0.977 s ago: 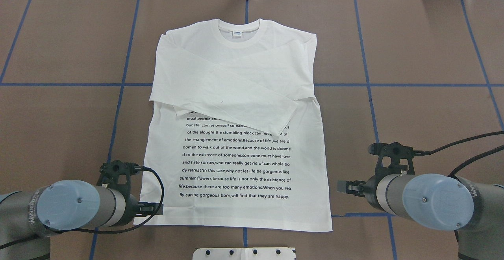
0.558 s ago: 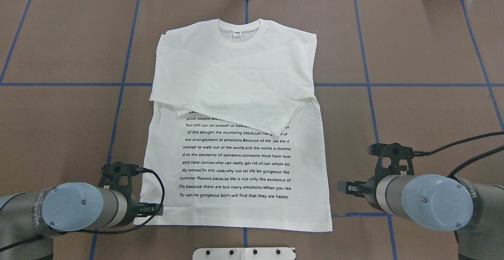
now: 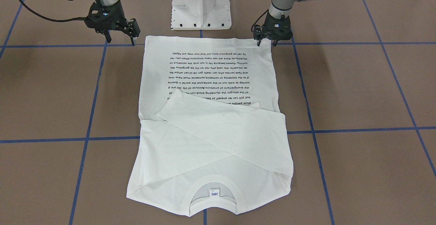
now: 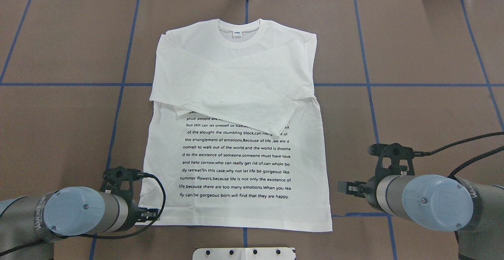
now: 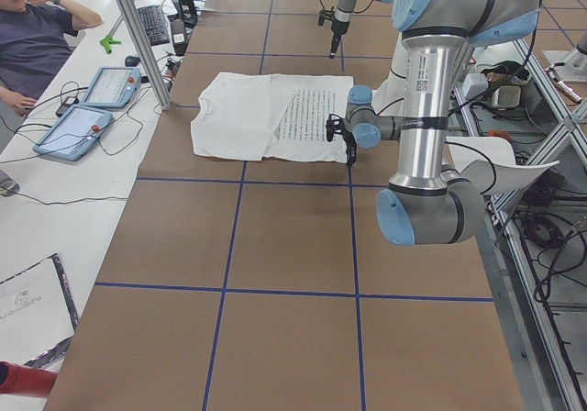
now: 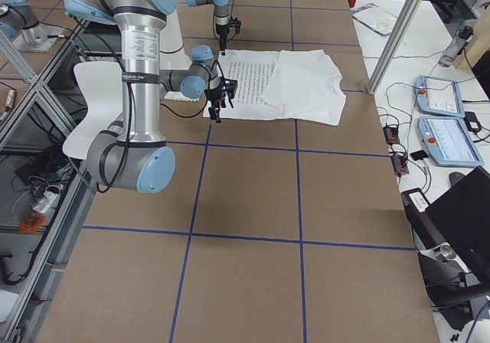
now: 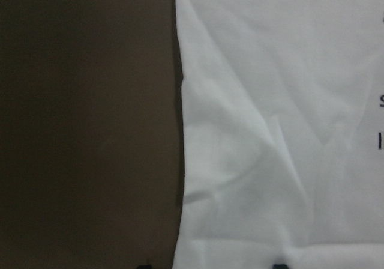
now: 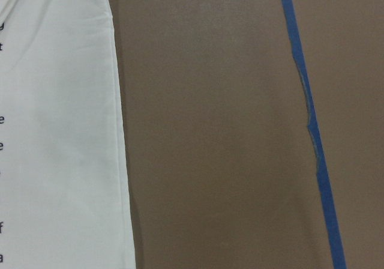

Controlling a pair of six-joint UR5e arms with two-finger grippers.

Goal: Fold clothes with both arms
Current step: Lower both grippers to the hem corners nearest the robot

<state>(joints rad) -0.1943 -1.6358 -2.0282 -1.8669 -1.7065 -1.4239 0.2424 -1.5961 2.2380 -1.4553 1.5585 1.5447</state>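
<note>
The white long-sleeved T-shirt [image 4: 236,75] lies flat on the brown table, text side up, collar at the far side, both sleeves folded across the chest. My left gripper [image 4: 151,214] is open and low at the hem's left corner. In the front view the left gripper [image 3: 265,43] straddles that corner. The left wrist view shows the shirt's edge [image 7: 270,131] between two fingertips. My right gripper [image 4: 346,187] is open and empty over bare table just right of the hem; in the front view it [image 3: 121,41] stands beside the other hem corner. The right wrist view shows the shirt's side edge [image 8: 60,131].
The white pedestal base [image 3: 201,6] stands just behind the hem. Blue tape lines [image 4: 366,84] grid the brown table. An operator [image 5: 37,35] sits beyond the far edge with tablets [image 5: 92,108] on a white bench.
My left gripper has moved a little toward the robot along the shirt's left edge, down to the hem corner. The right arm and the shirt have not moved.
</note>
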